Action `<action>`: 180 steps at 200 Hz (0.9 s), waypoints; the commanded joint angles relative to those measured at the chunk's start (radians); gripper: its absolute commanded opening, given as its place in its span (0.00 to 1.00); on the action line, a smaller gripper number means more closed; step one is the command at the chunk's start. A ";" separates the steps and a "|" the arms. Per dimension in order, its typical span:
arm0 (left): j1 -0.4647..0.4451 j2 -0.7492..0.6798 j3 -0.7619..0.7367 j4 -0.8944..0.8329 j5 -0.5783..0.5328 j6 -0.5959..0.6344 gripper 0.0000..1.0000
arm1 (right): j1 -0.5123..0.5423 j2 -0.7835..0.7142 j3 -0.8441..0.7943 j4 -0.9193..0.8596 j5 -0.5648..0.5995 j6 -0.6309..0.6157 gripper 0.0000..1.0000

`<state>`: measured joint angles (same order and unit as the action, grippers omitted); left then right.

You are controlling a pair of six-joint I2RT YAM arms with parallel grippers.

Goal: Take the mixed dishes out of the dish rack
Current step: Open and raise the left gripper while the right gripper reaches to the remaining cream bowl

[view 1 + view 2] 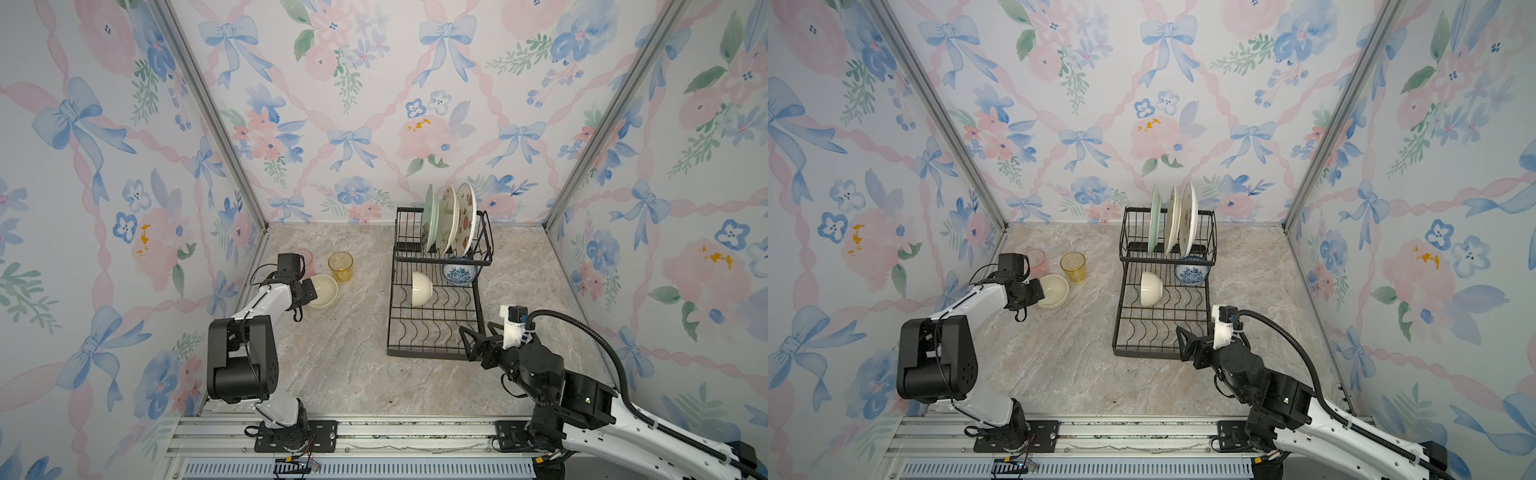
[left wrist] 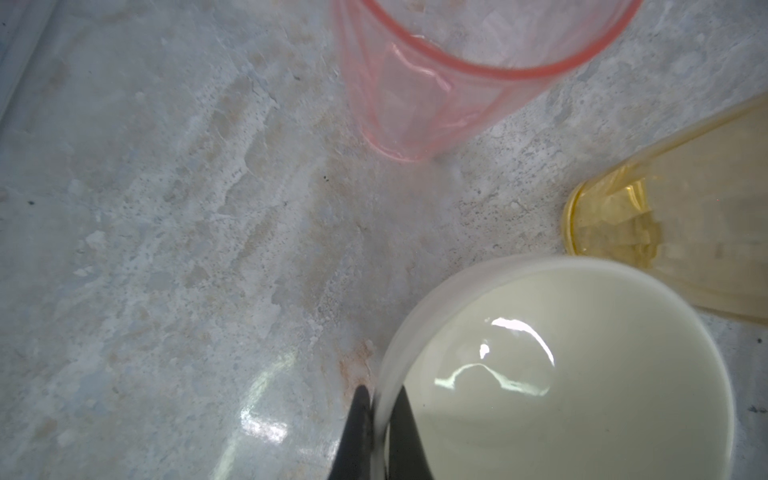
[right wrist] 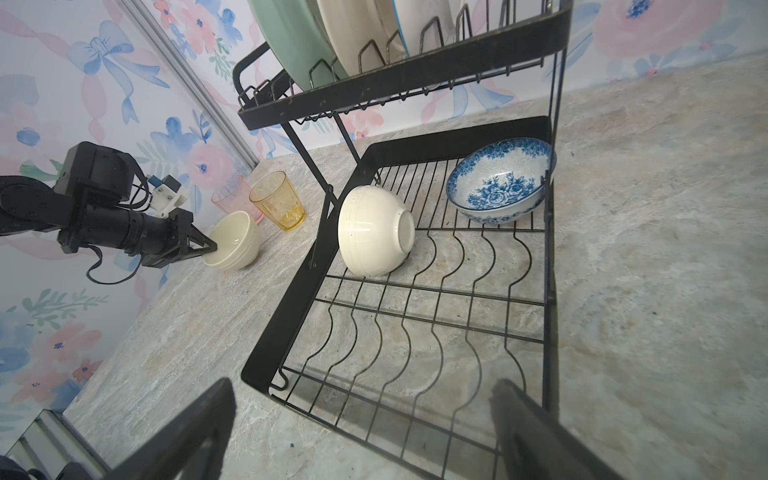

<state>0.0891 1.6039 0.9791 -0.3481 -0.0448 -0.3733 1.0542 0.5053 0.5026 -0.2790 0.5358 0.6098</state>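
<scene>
At 5 o'clock on the surface (image 1: pixel 353 365), right hand (image 1: pixel 476 328): fingers spread wide with nothing between them, poised at the near right corner of the dish rack (image 1: pixel 428 354), aimed toward 10 o'clock
dish rack: black wire, two tiers, at 3 o'clock of the surface's middle; flat lower tray (image 3: pixel 272 332) on the near side, raised upper shelf (image 3: pixel 415 70) at the far end
left hand (image 2: pixel 380 395): at 9 o'clock on the surface, pinching the rim of the held cream bowl (image 2: pixel 582 374), one finger inside the wall and one outside
held cream bowl: mouth up, off the rack, low at the surface; whether its foot touches down cannot be told
tipped cream bowl (image 3: pixel 374 230): on its side in the lower tray, toward the far left
blue-patterned bowl (image 3: pixel 498 183): mouth up in the tray's far right corner, at 2 o'clock of the tipped cream bowl, apart from it
amber tumbler (image 1: pixel 340 266): upright on the surface at 1 o'clock of the held cream bowl, just beside it
pink tumbler (image 1: pixel 309 259): upright at 11 o'clock of that bowl, partly hidden by the left wrist in both top views
upper shelf: three plates on edge in its slots, from 9 to 3 o'clock: mint-green plate (image 1: pixel 430 216), middle cream plate (image 1: pixel 448 216), outer cream plate (image 1: pixel 466 216) with a printed face
</scene>
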 commanded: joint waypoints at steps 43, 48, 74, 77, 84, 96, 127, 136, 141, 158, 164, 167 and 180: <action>0.006 -0.002 0.041 -0.012 0.026 0.008 0.34 | -0.007 0.019 0.006 -0.005 0.016 0.008 0.97; 0.006 -0.007 0.041 -0.015 0.026 0.008 0.44 | -0.007 0.023 0.007 -0.003 0.015 0.008 0.97; 0.003 -0.066 0.033 -0.024 0.032 0.003 0.97 | -0.007 0.049 0.015 0.014 -0.010 -0.012 0.97; 0.003 -0.076 0.030 -0.024 0.036 0.004 0.98 | -0.007 0.053 0.016 0.020 -0.013 -0.015 0.97; 0.001 -0.100 0.026 -0.025 0.043 0.007 0.98 | -0.008 0.064 0.016 0.035 -0.021 -0.029 0.97; -0.007 -0.151 0.017 -0.030 0.054 0.010 0.98 | -0.006 0.089 0.008 0.081 -0.028 -0.060 0.97; -0.054 -0.321 -0.036 -0.031 0.063 0.000 0.98 | -0.023 0.192 -0.013 0.238 -0.067 -0.136 0.97; -0.080 -0.373 -0.056 -0.031 0.063 -0.004 0.98 | -0.034 0.233 -0.010 0.275 -0.076 -0.154 0.97; -0.095 -0.397 -0.067 -0.031 0.063 -0.007 0.98 | -0.039 0.255 -0.009 0.292 -0.077 -0.163 0.97; -0.157 -0.468 -0.102 -0.029 0.063 -0.025 0.98 | -0.065 0.340 -0.012 0.377 -0.083 -0.168 0.97; -0.177 -0.488 -0.114 -0.029 0.068 -0.037 0.98 | -0.078 0.373 -0.015 0.418 -0.095 -0.164 0.97; -0.186 -0.498 -0.121 -0.028 0.069 -0.045 0.98 | -0.084 0.392 -0.015 0.437 -0.105 -0.161 0.97; -0.223 -0.531 -0.138 -0.027 0.080 -0.081 0.98 | -0.120 0.469 -0.008 0.500 -0.149 -0.148 0.97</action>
<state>-0.0830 1.1149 0.8867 -0.3630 0.0086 -0.3939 0.9829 0.8803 0.5011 0.0433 0.4507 0.4767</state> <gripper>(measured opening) 0.978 0.969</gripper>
